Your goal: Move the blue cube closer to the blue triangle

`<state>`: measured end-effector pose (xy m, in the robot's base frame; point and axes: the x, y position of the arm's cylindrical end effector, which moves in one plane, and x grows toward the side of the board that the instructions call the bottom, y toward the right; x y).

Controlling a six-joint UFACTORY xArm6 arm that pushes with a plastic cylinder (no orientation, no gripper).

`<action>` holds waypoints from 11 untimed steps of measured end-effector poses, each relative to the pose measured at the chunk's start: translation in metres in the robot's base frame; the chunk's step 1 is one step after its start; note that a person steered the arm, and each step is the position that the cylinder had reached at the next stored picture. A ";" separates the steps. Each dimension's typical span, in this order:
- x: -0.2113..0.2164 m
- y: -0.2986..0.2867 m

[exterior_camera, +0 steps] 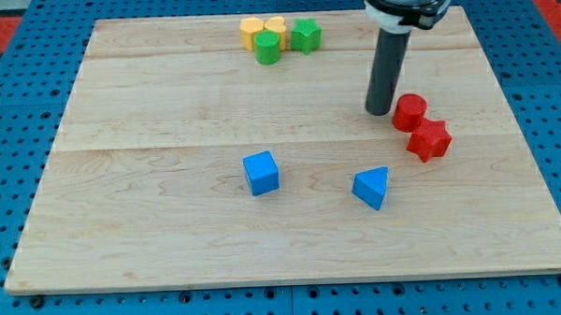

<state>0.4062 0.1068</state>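
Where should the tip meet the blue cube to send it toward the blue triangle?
Probably on the blue cube's face toward the view's left, pushing rightward: the blue triangle lies right and slightly lower. My tip is now beside the red blocks.

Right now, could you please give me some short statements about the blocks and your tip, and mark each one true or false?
1. The blue cube lies to the view's left of the blue triangle. True.
2. My tip touches the blue cube. False: it stands far off, just left of the red cylinder.
3. The red star-shaped block sits right beside the red cylinder. True.
4. The green cylinder is alone at the view's bottom. False: it is at the view's top, clustered with the green star-shaped block and the yellow blocks.
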 end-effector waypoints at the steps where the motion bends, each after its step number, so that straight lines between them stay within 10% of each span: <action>1: 0.004 -0.092; 5: 0.099 -0.172; 11: 0.119 -0.081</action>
